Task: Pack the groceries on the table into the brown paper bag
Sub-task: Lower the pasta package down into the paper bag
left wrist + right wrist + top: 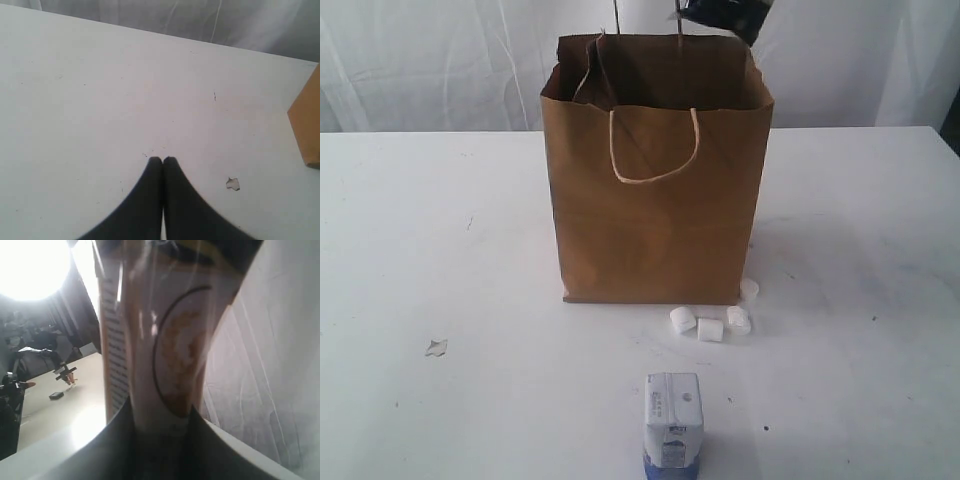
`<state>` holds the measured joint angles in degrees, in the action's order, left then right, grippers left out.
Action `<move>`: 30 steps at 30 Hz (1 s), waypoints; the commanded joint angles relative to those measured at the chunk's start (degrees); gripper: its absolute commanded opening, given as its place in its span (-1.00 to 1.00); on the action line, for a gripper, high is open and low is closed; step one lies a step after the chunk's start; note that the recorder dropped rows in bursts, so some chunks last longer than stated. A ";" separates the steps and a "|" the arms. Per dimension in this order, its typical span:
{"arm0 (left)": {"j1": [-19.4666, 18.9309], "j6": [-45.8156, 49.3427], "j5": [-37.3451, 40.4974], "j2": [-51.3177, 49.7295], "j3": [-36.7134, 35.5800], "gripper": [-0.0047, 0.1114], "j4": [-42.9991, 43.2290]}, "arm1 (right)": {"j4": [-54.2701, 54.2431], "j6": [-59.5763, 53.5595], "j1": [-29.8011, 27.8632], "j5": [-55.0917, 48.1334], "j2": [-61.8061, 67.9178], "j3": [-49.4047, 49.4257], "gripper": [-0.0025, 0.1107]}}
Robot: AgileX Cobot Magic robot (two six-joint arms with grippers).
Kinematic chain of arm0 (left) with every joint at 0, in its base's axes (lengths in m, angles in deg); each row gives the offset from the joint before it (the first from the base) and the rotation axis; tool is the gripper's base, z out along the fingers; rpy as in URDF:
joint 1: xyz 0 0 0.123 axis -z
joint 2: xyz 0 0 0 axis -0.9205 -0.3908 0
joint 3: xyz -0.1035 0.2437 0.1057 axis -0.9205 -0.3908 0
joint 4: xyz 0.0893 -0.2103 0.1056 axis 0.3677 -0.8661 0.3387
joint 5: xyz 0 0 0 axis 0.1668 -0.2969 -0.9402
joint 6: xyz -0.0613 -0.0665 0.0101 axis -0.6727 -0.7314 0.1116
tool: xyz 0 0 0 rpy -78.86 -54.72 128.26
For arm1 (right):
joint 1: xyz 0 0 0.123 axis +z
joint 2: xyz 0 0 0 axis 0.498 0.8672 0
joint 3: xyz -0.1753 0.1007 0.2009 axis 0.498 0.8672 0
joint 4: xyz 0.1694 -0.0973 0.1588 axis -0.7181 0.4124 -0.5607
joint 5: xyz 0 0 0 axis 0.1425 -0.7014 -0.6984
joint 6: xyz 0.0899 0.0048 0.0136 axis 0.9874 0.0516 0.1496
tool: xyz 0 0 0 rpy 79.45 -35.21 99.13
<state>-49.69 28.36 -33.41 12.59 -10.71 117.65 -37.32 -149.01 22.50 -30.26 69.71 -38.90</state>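
Observation:
The brown paper bag (655, 210) stands upright and open in the middle of the table (420, 250). My right gripper (160, 412) is shut on the long dark-topped packet (160, 340), an orange-and-cream wrapper that stands up between the jaws. Its dark glossy end (725, 15) shows at the top edge, just above the bag's right rear rim. Small white marshmallows (710, 325) lie at the bag's front right corner. The small white-blue carton (673, 420) stands near the front edge. My left gripper (163, 160) is shut and empty over bare tabletop, left of the bag's corner (306, 125).
A small torn scrap (436, 347) lies on the table left of the bag; it also shows as a scrap (232, 184) close to my left fingertips. White curtains hang behind the table.

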 commanded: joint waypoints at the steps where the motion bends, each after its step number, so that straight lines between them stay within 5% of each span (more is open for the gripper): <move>1: -0.05 -0.58 -0.19 0.25 -0.23 -0.92 0.28 | -2.92 -0.49 1.81 -0.21 -1.16 -0.88 -0.96; 13: -0.05 -0.58 -0.19 0.25 -0.23 -0.92 0.28 | 13.96 -0.49 2.25 -0.21 -1.16 -0.88 -0.96; 30: -0.05 -0.58 -0.19 0.25 -0.23 -0.92 0.28 | 12.88 -4.01 5.63 -0.21 3.68 -0.88 -0.96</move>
<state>-49.69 28.36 -33.41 12.59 -10.71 117.65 -20.20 -152.02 26.46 -30.54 73.19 -38.90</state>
